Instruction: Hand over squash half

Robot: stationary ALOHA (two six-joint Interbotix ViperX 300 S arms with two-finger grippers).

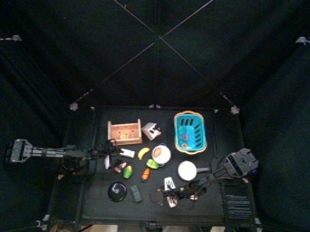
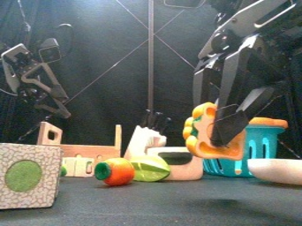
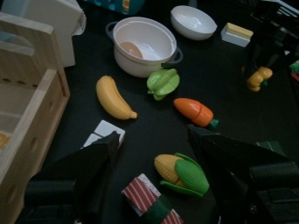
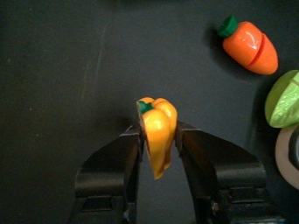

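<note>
worktop (image 1: 85,181) | right gripper (image 4: 158,149) lifted over the front middle, fingers pinching squash (image 4: 158,131) edge-on across its thin width | left gripper (image 3: 146,166) over the left edge, fingers spread, empty | squash: looks like light rigid plastic, smooth so may slip; receiver best takes the free stem end above the fingers

Black curtains (image 1: 72,45) enclose the work area on all sides and hang in soft vertical folds. Thin light-coloured cords (image 1: 158,38) cross diagonally overhead and meet near the centre of the pen. A small black table (image 1: 91,122) stands in the middle; its surface is matte and dark. In the front view, the curtain backdrop (image 2: 106,53) rises behind the table.
</note>
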